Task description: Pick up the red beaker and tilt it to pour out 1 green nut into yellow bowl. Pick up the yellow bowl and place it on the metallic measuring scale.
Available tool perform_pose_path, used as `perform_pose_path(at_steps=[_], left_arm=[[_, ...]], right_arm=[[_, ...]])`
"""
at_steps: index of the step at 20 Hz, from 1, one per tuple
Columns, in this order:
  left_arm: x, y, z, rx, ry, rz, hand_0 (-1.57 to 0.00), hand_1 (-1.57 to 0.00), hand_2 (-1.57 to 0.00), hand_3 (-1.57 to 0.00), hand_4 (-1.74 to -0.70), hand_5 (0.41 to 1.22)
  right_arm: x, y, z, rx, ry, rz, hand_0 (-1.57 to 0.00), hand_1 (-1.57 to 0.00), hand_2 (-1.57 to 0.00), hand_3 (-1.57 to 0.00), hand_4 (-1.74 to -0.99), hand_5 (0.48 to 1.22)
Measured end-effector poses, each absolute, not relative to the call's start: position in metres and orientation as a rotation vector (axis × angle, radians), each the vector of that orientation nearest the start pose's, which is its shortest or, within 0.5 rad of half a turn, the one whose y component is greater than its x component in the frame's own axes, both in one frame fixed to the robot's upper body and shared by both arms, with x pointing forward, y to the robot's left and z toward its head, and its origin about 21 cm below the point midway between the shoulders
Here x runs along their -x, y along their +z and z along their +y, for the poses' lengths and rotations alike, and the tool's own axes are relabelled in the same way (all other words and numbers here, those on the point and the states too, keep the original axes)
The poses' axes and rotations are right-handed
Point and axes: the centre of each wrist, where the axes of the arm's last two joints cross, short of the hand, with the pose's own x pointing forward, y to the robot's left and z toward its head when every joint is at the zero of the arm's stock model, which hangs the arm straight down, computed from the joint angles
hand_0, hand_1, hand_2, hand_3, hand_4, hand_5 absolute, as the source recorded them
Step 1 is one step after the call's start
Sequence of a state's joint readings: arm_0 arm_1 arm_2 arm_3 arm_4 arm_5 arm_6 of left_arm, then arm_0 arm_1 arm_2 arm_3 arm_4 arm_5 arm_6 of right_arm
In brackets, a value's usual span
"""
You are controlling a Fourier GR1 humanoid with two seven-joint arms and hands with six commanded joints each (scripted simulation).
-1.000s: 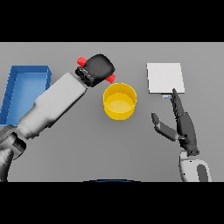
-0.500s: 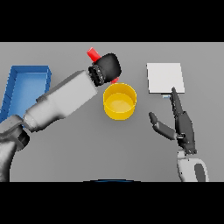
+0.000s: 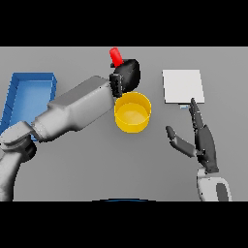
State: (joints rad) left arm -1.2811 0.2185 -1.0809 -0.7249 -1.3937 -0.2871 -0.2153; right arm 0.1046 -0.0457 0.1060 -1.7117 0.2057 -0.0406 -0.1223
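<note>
My left hand [image 3: 128, 75] is shut on the red beaker [image 3: 115, 56], whose top sticks out above the hand; the rest of the beaker is hidden by the fingers. The hand hangs just behind the far rim of the yellow bowl [image 3: 132, 113], which stands at the table's middle. No green nut shows. The metallic measuring scale [image 3: 182, 86] lies flat to the right of the bowl. My right hand [image 3: 203, 142] stands open on the right, fingers pointing up toward the scale's near edge.
A blue bin [image 3: 28, 99] sits at the left side of the table, behind my left forearm.
My left hand has carried the red beaker to the right and farther back, from left of the bowl to behind its far rim. The right hand has not moved.
</note>
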Motion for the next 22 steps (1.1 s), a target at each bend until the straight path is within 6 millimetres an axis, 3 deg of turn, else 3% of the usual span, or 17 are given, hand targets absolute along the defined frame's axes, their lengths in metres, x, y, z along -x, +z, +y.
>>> perform_pose_path(at_steps=[3, 7, 12, 13, 15, 17, 20, 22], left_arm=[[-0.410, 0.152, 0.015, 1.275, 2.479, 0.728, -1.57, -1.57, -1.57, -1.57, -1.73, 1.221], [-0.428, 0.228, 0.010, 1.466, 2.386, 0.721, -1.57, -1.57, -1.57, -1.57, -1.72, 1.221], [-0.456, 0.316, 0.057, 1.831, 2.402, 1.019, -1.57, -1.57, -1.57, -1.57, -1.73, 1.221], [-0.462, 0.326, 0.070, 1.899, 2.449, 1.140, -1.57, -1.57, -1.57, -1.52, -1.73, 1.221], [-0.472, 0.352, 0.117, 2.053, 2.550, 1.523, -1.57, -1.57, -1.57, -1.51, -1.73, 1.221], [-0.478, 0.364, 0.168, 2.130, 2.589, 1.959, -1.57, -1.57, -1.57, -1.52, -1.74, 1.221], [-0.484, 0.345, 0.238, 2.130, 2.486, 2.581, -1.57, -1.57, -1.57, -1.54, -1.74, 1.221], [-0.486, 0.314, 0.269, 2.189, 2.362, 2.862, -1.57, -1.57, -1.57, -1.55, -1.74, 1.221]], right_arm=[[-0.223, 0.011, -0.220, 0.166, 0.214, -1.731, 0.00, 0.00, 0.00, 0.00, -1.137, 0.568], [-0.228, 0.014, -0.218, 0.174, 0.234, -1.734, 0.00, 0.00, 0.00, 0.00, -1.130, 0.554], [-0.230, 0.011, -0.213, 0.114, 0.219, -1.741, 0.00, 0.00, 0.00, 0.00, -1.104, 0.563], [-0.232, 0.013, -0.216, 0.124, 0.225, -1.750, 0.00, 0.00, 0.00, 0.00, -1.102, 0.572], [-0.230, 0.014, -0.217, 0.123, 0.241, -1.760, 0.00, 0.00, 0.00, 0.00, -1.105, 0.578], [-0.232, 0.012, -0.214, 0.098, 0.244, -1.755, 0.00, 0.00, 0.00, 0.00, -1.116, 0.582], [-0.235, 0.012, -0.217, 0.114, 0.259, -1.751, 0.00, 0.00, 0.00, 0.00, -1.125, 0.601], [-0.234, 0.012, -0.214, 0.129, 0.278, -1.746, 0.00, 0.00, 0.00, 0.00, -1.132, 0.614]])
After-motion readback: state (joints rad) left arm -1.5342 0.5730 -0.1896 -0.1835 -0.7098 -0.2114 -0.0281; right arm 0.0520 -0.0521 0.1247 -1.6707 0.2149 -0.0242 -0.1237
